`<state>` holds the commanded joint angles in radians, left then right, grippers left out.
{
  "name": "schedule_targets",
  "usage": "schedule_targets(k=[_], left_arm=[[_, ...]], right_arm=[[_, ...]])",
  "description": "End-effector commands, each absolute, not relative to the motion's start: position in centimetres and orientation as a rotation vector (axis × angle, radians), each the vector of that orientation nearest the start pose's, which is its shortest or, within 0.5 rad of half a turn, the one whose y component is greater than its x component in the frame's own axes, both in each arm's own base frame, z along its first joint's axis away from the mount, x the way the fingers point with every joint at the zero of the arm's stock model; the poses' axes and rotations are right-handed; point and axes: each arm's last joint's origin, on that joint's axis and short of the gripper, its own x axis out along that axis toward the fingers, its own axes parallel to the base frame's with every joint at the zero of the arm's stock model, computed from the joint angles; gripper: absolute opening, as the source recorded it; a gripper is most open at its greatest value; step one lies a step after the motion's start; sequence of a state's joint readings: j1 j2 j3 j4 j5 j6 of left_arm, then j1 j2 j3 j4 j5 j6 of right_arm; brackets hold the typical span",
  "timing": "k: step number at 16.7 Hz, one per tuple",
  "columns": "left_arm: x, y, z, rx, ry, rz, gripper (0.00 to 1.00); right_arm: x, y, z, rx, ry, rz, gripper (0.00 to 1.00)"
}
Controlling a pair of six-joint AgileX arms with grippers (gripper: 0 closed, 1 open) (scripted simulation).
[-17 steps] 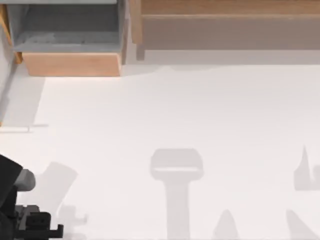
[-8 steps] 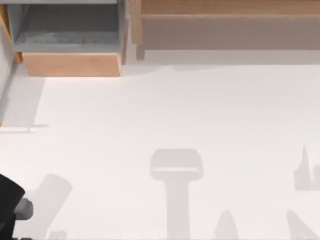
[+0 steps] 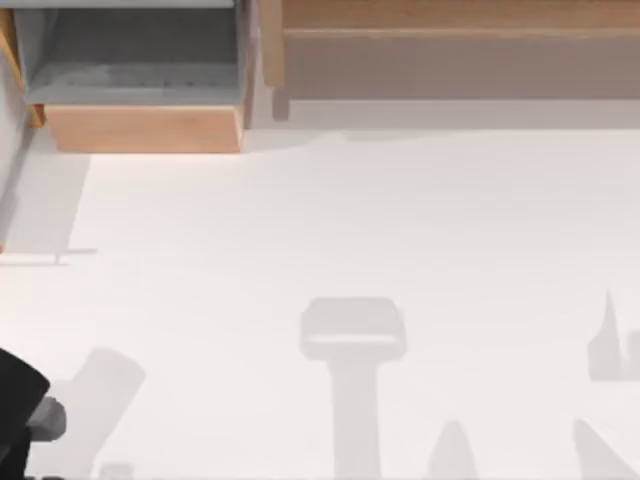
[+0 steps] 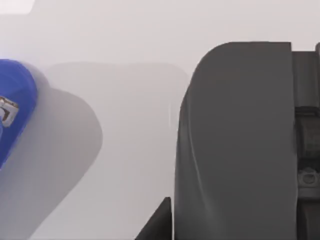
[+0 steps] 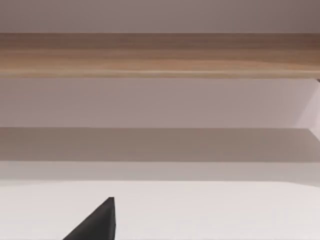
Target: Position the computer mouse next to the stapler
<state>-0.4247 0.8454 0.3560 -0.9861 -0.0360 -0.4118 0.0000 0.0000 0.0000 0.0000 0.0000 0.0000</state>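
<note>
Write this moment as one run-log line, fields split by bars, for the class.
left arm: top view's lower-left edge | left wrist view: dark object close, blue object beside it, apart | drawer: open, rear left

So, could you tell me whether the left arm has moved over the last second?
Yes. The left arm has drawn back toward the table's bottom-left corner, farther from the drawer.

I can read no text, label, brand, number or sign anywhere. The blue object (image 4: 12,107) near my left wrist carries a small metal fitting (image 4: 6,111), but nothing legible stands on it, and the table (image 3: 350,220) and the wooden shelf (image 3: 450,40) at twelve o'clock are unmarked.
</note>
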Motion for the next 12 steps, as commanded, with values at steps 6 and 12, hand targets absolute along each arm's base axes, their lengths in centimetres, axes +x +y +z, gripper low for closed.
schedule_targets(k=[6, 12], left_arm=[[9.56, -4.24, 13.66, 0.014, 1.467, -0.018, 0.98], [9.56, -4.24, 13.66, 0.014, 1.467, -0.018, 1.00]], right_arm=[[10.57, -0.12, 16.00, 0.000, 0.000, 0.000, 1.00], [10.57, -0.12, 16.00, 0.000, 0.000, 0.000, 1.00]])
